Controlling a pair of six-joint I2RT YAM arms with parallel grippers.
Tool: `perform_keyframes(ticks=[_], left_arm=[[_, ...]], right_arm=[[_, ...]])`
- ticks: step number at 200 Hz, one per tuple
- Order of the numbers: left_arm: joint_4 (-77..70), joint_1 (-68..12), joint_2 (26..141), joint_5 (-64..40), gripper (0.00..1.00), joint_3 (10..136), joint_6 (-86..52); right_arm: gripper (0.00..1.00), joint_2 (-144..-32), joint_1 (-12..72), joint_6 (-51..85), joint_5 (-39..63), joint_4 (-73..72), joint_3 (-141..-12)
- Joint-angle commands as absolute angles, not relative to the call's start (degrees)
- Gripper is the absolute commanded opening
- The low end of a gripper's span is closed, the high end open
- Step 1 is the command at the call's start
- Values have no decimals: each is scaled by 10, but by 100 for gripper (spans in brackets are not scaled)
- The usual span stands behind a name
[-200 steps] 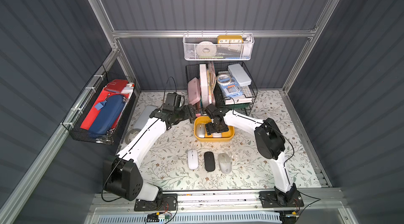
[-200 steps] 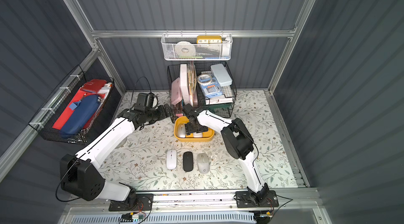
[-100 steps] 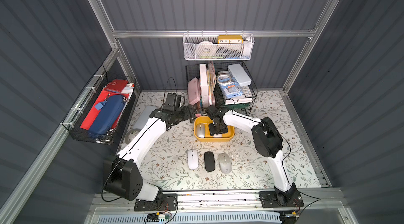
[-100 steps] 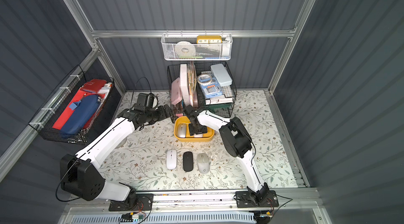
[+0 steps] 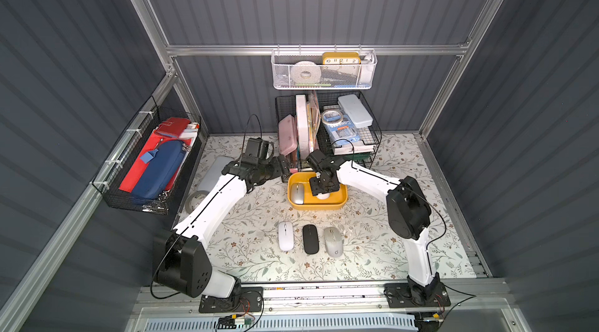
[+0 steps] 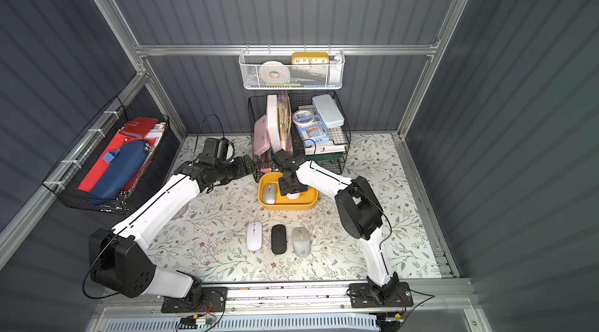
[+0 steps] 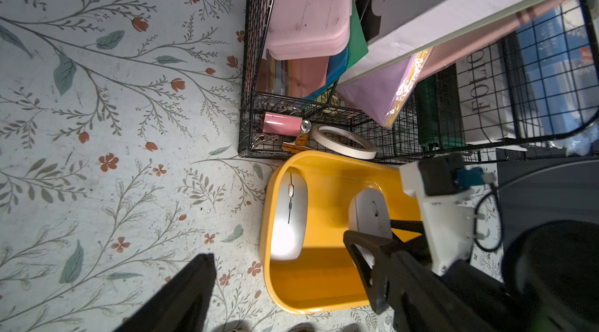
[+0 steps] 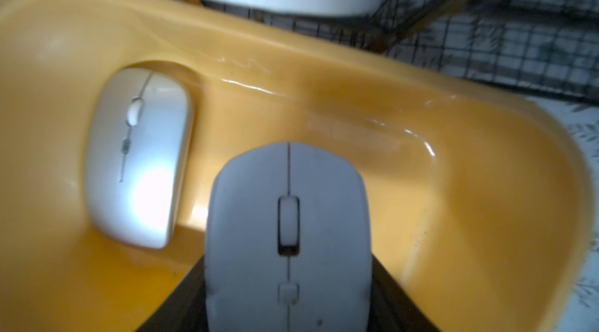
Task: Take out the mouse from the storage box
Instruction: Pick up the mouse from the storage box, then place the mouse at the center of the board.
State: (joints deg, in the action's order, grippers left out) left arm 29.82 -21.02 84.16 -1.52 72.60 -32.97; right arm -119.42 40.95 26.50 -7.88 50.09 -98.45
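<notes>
Right gripper [image 5: 322, 188] jaws pinching grey-white mouse [image 8: 288, 217] by its long sides. Mouse already lifting off storage box [image 5: 316, 205] floor, silver mouse [image 5: 297, 193] just beside it, toward left arm.
Best way, I'd say: keep lifting straight up, clear rim before swinging out, keep off silver mouse, set down near three mice [image 5: 310, 239] on mat.
Left gripper [image 5: 282, 165] jaws spread, empty, hovering beside box.
Against second ago: right jaws narrower, closed onto mouse; arms hardly shifted.

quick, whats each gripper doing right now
left gripper: open, holding nothing.
right gripper: shut on the white mouse, inside the yellow storage box.
</notes>
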Motion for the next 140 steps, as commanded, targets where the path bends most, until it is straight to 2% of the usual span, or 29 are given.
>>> perform_keyframes(ticks=[1, 44, 90, 140], left_arm=[[301, -211, 835, -19, 89, 731, -317], [295, -212, 837, -25, 89, 730, -316], [285, -211, 839, -38, 89, 725, -313], [272, -212, 834, -43, 89, 716, -301]], right_arm=[[17, -1165, 414, 264, -105, 506, -992], [17, -1082, 418, 310, -131, 579, -963], [17, -893, 436, 376, -114, 618, -772], [19, -778, 464, 454, -42, 630, -584]])
